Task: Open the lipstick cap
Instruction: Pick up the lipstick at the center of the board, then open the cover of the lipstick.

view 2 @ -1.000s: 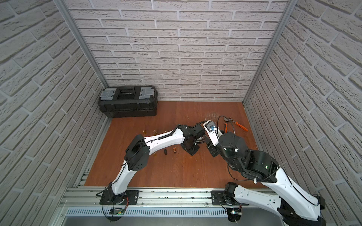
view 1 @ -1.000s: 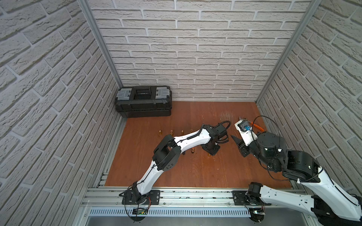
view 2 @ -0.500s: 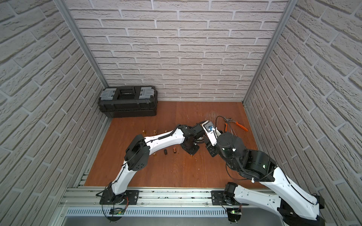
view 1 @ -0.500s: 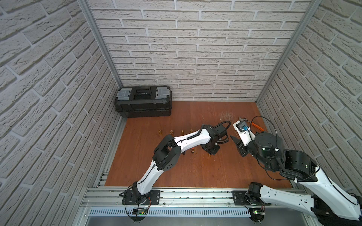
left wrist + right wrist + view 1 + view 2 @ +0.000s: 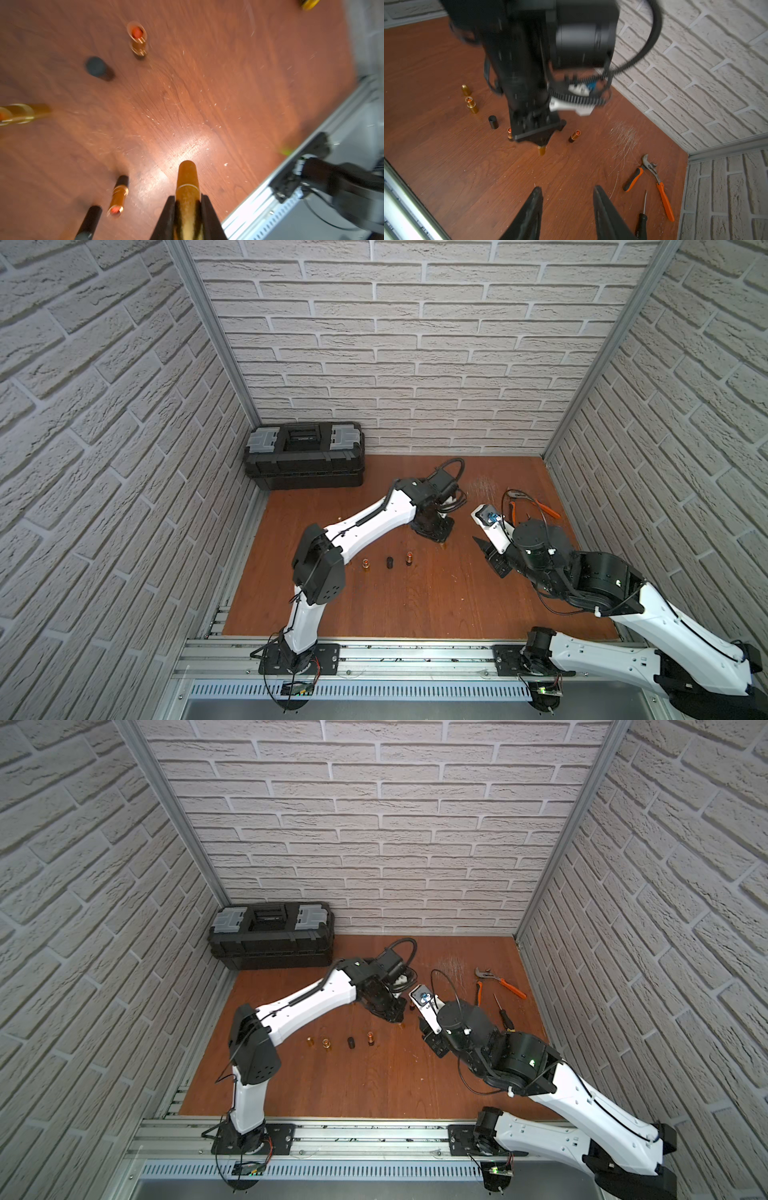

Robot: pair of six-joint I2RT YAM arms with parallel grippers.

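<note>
Firmly pinching the gold lipstick [image 5: 187, 188] in the left gripper [image 5: 188, 197], up above the wooden table [image 5: 207, 93], cap [image 5: 186, 172] not yet off. Holding the right gripper [image 5: 567, 188] spread and empty nearby. Remaining, seemingly: gripping the cap end and pulling it free.

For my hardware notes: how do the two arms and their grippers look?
The left arm and right arm have white shells and black joints, with black cables looping outside. The left gripper and right gripper carry black, pointed fingers.
</note>
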